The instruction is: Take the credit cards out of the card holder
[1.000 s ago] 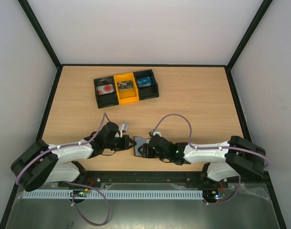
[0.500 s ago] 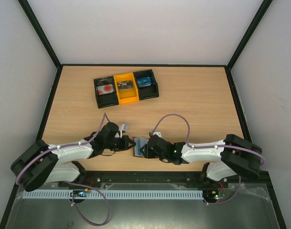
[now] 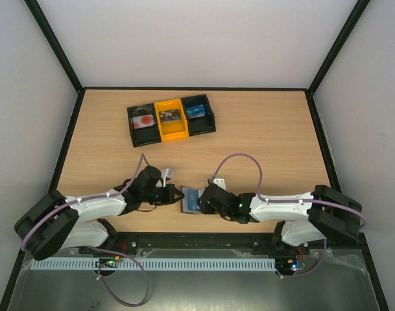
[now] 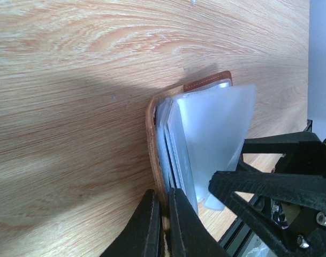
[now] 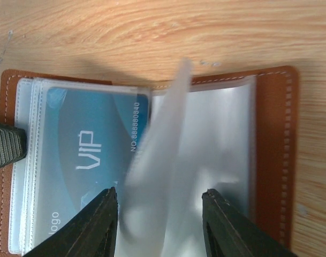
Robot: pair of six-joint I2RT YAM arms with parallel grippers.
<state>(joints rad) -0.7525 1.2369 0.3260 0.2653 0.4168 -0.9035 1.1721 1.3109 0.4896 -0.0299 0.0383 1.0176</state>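
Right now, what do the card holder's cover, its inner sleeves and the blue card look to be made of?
Card holder: matte reddish-brown leather or imitation, judging by the pale stitching along its edge. Sleeves: thin frosted soft plastic; one curves upright, blurred. Blue card: likely stiff plastic, smooth print reading VIP, seen through a sleeve.

White arms (image 3: 96, 206), black joints, looping purple cables (image 3: 240, 155).

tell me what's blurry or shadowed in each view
Right wrist: the clear sleeve standing up mid-frame is smeared by blur, while the blue card reads sharp. Left wrist: a broad soft shadow darkens the table beside the card holder, whose sleeves glow pale. Top external: even light, no glare on the wood.
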